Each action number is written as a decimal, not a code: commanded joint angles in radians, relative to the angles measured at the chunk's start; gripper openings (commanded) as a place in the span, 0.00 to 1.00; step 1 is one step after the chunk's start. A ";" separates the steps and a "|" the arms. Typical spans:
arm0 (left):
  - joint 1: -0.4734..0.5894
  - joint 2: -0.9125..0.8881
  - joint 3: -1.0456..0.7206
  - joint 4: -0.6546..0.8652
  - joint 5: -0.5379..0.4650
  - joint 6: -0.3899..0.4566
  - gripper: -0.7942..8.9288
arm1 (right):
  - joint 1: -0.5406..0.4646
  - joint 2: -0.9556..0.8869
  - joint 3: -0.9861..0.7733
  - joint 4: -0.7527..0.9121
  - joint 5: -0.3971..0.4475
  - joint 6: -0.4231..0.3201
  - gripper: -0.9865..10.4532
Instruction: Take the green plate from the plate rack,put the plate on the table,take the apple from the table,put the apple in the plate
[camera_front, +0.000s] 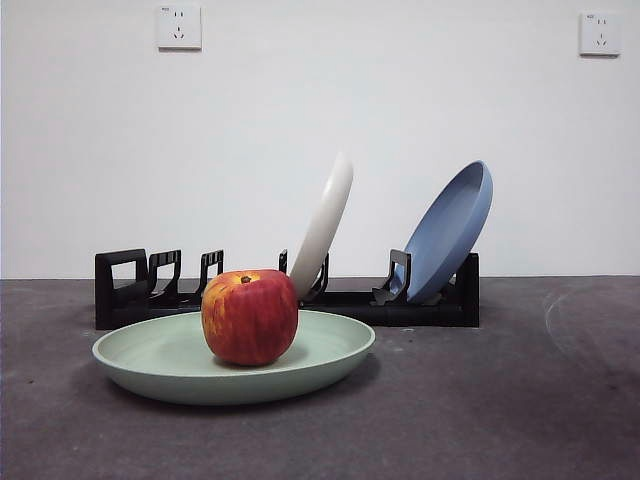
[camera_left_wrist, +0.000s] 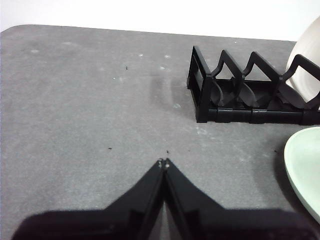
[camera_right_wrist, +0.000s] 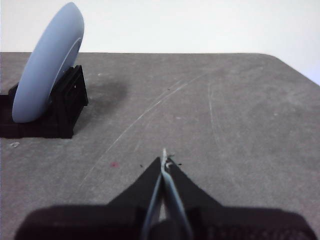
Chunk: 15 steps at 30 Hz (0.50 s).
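Front view: the apple (camera_front: 250, 316) rests in the green plate (camera_front: 170, 362), lower centre, on the counter (camera_front: 520, 400) before the plate rack (camera_front: 130, 290). Left wrist view: left hand (camera_left_wrist: 163, 162) closed, empty. Right wrist view: right hand (camera_right_wrist: 164, 161) closed, empty.

Bare table (camera_front: 560, 400) is lying open to the right of the green plate (camera_front: 150, 362) and in front of it. The apple (camera_front: 250, 316) is sitting in the plate's middle with nothing above it. Just behind, the plate rack (camera_front: 420, 305) is blocking the way, its cream-white plate (camera_front: 325, 222) and blue plate (camera_front: 452, 230) leaning upright; its left slots are standing empty
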 joint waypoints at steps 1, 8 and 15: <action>0.002 0.000 -0.008 0.009 0.002 0.010 0.08 | 0.000 -0.036 -0.009 -0.039 0.002 -0.025 0.09; 0.002 0.001 -0.007 0.010 0.002 0.010 0.08 | 0.000 -0.111 -0.009 -0.148 -0.023 -0.045 0.09; 0.002 0.009 -0.007 0.008 0.002 0.010 0.08 | -0.001 -0.111 -0.009 -0.148 -0.017 -0.042 0.09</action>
